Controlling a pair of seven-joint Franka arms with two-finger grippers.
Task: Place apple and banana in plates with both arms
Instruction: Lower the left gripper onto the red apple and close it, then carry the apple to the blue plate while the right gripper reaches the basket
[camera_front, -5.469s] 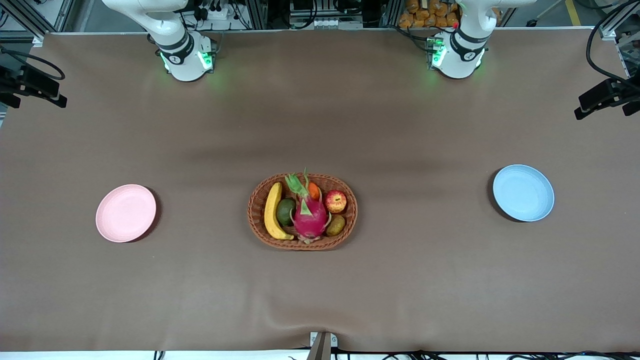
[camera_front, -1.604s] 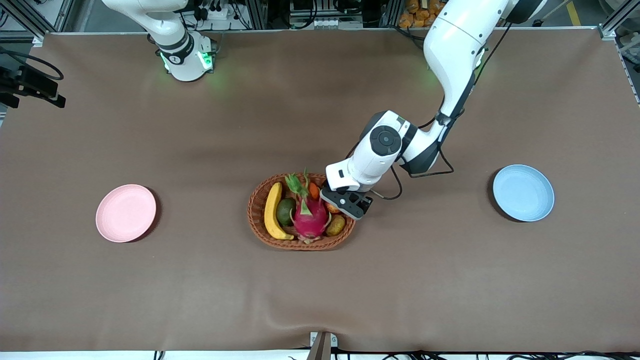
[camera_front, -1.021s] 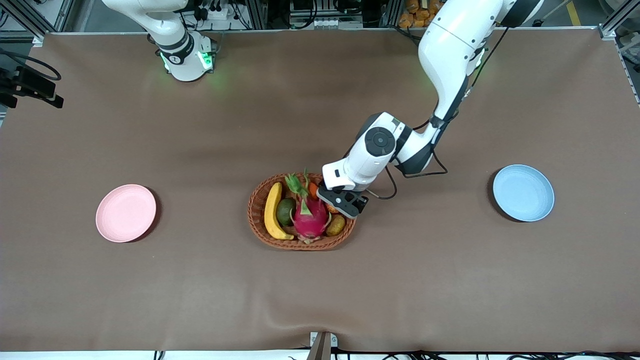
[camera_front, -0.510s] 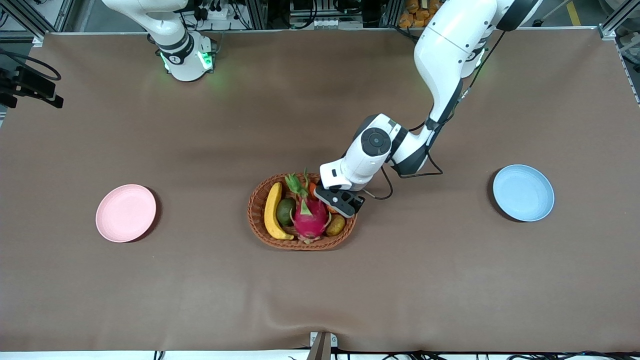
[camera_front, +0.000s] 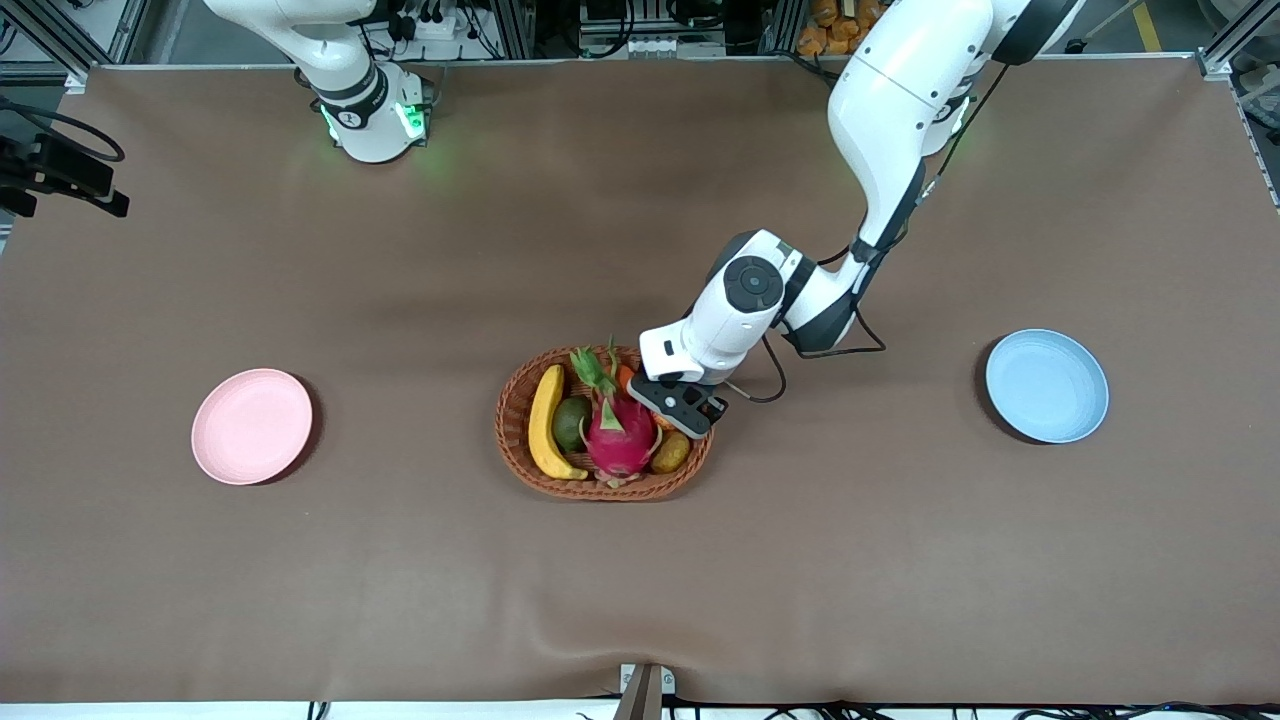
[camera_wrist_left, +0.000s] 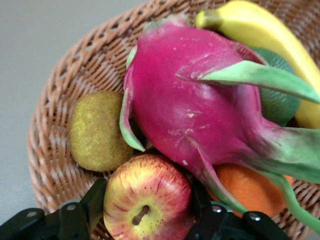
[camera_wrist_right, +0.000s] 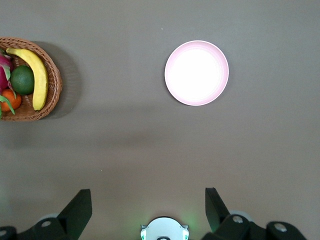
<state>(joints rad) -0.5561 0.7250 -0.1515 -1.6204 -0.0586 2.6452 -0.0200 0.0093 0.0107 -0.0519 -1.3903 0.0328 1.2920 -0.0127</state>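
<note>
The apple (camera_wrist_left: 147, 200) lies in the wicker basket (camera_front: 600, 488), next to the kiwi and the dragon fruit. My left gripper (camera_front: 672, 408) is down in the basket, its fingers (camera_wrist_left: 97, 200) pressed against both sides of the apple, shut on it. In the front view the gripper hides the apple. The banana (camera_front: 545, 420) lies along the basket's rim at the right arm's end. The pink plate (camera_front: 252, 427) stands bare toward the right arm's end, the blue plate (camera_front: 1047, 386) bare toward the left arm's end. My right gripper (camera_wrist_right: 147, 191) is open, waiting high over its own base.
The basket also holds a pink dragon fruit (camera_wrist_left: 200, 110), a brown kiwi (camera_wrist_left: 97, 130), a small orange fruit (camera_wrist_left: 245, 187) and a green fruit (camera_front: 571, 422). The brown table cloth (camera_front: 640, 600) lies between the basket and each plate.
The left arm has come from its base to the basket. In the last second its gripper has shifted slightly toward the basket's middle and settled round the apple. The right arm has not moved.
</note>
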